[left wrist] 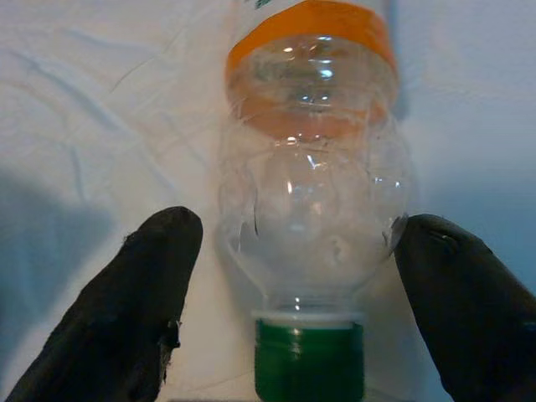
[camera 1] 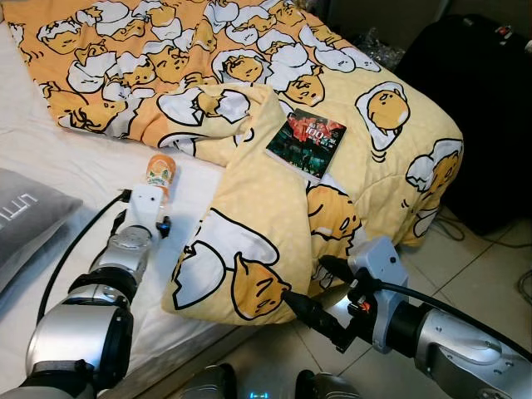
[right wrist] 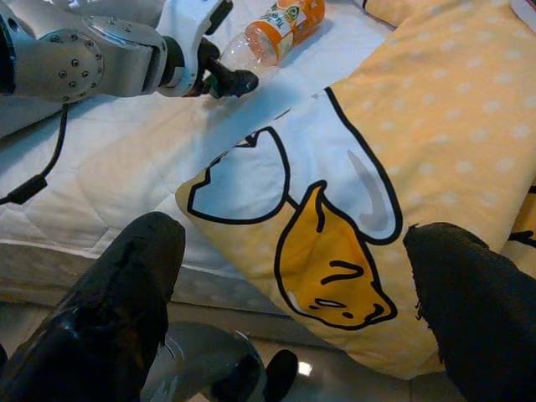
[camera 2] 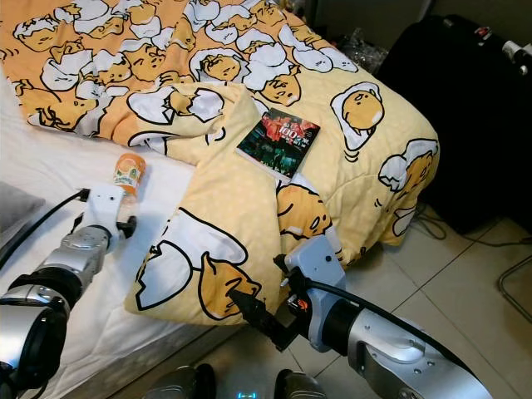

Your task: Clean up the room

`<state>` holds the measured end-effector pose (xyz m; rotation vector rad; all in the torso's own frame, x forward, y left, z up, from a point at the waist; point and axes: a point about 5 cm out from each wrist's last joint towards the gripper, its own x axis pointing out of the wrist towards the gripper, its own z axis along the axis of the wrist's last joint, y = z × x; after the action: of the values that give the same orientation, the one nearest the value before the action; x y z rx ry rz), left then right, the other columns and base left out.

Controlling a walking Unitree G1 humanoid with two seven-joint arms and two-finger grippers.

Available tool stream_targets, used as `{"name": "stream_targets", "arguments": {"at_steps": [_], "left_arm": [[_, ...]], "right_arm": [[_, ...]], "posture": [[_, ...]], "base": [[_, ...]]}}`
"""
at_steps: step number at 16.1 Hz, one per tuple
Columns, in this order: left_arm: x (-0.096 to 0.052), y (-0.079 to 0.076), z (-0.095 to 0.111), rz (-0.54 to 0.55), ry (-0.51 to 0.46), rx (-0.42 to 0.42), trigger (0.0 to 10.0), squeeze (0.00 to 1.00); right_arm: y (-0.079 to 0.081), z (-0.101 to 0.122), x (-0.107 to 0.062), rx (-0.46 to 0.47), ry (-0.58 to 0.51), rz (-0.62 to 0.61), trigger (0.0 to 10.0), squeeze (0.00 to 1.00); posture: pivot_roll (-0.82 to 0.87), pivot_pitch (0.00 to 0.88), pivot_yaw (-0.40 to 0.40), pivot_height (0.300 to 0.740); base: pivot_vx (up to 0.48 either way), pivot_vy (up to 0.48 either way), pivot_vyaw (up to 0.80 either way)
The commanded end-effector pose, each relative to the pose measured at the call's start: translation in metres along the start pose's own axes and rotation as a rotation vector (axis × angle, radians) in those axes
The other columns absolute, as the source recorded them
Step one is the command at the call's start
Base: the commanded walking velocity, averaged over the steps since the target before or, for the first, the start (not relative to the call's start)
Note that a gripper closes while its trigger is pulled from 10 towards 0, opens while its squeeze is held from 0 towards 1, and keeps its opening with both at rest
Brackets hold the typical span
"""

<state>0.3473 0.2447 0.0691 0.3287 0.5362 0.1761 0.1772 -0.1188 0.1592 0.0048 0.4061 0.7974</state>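
My left fingers [left wrist: 172,285], black and rubbery, are spread wide on either side of a clear crumpled plastic bottle with a green cap and orange label [left wrist: 311,218], not yet touching it. The bottle lies on its side on the white quilted bed sheet [camera 1: 75,166], just beside the edge of the yellow egg-cartoon duvet [camera 1: 274,208]; its long axis runs straight away from my left gripper [camera 1: 160,193], cap end toward me, label end away. So the neck and shoulder sit between the fingers, and I judge a short push forward and a squeeze would take it. The plastic looks thin and empty, likely to give under pressure and slippery. My right gripper [camera 1: 312,291] hangs low at the foot corner of the bed over the tiled floor [camera 1: 465,258], fingers wide apart with nothing in them, well apart from the bottle; the left arm is clearly nearer. A dark glossy paperback book [camera 1: 306,142] lies flat on the duvet.
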Motion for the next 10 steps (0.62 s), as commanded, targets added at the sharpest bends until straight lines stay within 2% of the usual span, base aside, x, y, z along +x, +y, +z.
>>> {"name": "stream_targets", "arguments": {"at_steps": [1, 6, 10], "left_arm": [[0.000, 0.004, -0.001, 0.007, 0.020, -0.011, 0.0, 0.00], [0.000, 0.001, 0.003, -0.017, 0.005, -0.019, 0.0, 0.00], [0.000, -0.002, -0.007, -0.053, 0.029, -0.028, 0.0, 0.00]], "right_arm": [[0.006, 0.001, -0.003, -0.001, -0.012, 0.020, 10.0, 0.00], [0.001, 0.000, -0.003, 0.009, -0.014, 0.007, 10.0, 0.00], [-0.003, -0.003, 0.006, 0.006, -0.019, -0.001, 10.0, 0.00]], "posture": [[-0.18, 0.162, 0.044, 0.740], [-0.16, 0.131, 0.025, 0.740], [-0.13, 0.074, 0.026, 0.740]], "base": [[0.000, 0.000, 0.00], [0.000, 0.000, 0.00], [0.000, 0.000, 0.00]]}}
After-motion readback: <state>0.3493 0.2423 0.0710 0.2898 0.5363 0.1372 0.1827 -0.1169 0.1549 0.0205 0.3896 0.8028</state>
